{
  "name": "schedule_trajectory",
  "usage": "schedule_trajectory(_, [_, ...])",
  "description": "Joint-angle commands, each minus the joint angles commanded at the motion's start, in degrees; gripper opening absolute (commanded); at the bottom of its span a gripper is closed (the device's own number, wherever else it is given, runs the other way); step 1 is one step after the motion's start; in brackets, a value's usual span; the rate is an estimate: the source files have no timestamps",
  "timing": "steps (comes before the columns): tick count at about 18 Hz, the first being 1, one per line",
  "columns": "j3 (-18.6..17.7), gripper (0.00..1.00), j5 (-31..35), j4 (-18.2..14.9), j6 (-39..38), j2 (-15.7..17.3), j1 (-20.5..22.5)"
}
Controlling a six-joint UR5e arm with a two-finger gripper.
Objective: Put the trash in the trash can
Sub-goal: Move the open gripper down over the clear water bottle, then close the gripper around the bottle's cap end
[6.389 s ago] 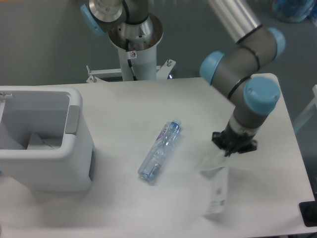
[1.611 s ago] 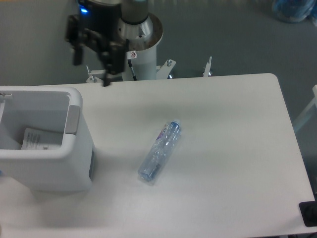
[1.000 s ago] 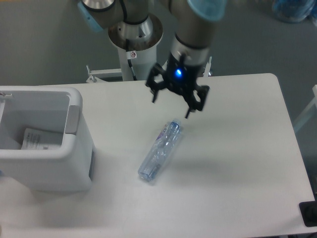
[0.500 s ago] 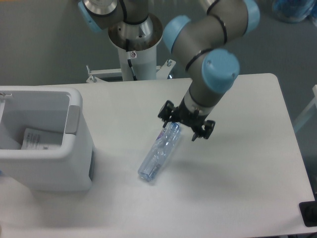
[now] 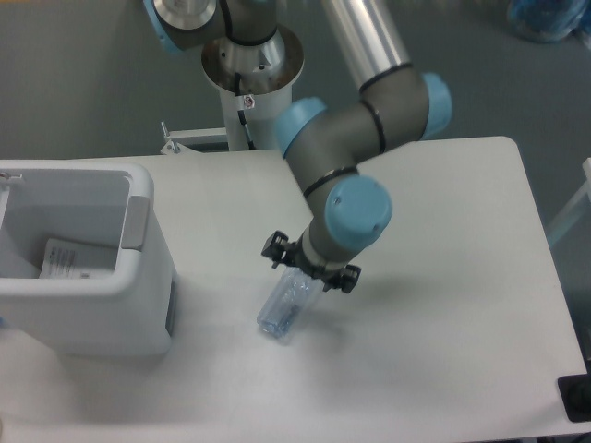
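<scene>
The crushed clear plastic bottle (image 5: 280, 311) lies on the white table near its middle, and only its lower end shows. My gripper (image 5: 311, 265) hangs above its upper half, open, with its two dark fingers apart. The white packet (image 5: 67, 259) with its barcode label lies inside the trash can (image 5: 140, 197), a big white bin standing at the table's left edge.
The arm's grey and white pedestal (image 5: 251, 65) stands behind the table's far edge. A black object (image 5: 576, 398) sits at the table's front right corner. Something blue (image 5: 547, 18) lies on the floor at the top right.
Since a second ago my gripper has moved from above the bottle's upper end down-left in the picture along it, still hanging above it. The bottle has not moved.
</scene>
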Motion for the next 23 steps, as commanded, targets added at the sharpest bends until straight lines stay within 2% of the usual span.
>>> schedule_trajectory(4, [0.35,1.00,0.10,0.26,-1.75,-0.96,-0.44])
schedule_trajectory(8, [1.58,1.00,0.45,4.91,-3.52,-3.16,-1.75])
schedule_trajectory(10, [1.93,1.00,0.98,6.06,-3.69,-4.04,-2.28])
schedule_trajectory(16, [1.93,1.00,3.09,6.33,-6.68,-5.71,-5.27])
schedule_trajectory(22, [2.63,1.00,2.91,6.33,-8.79,-5.89,-5.98])
schedule_trajectory(23, [3.07,0.97,2.91,6.33,-8.79,-5.89,-5.98])
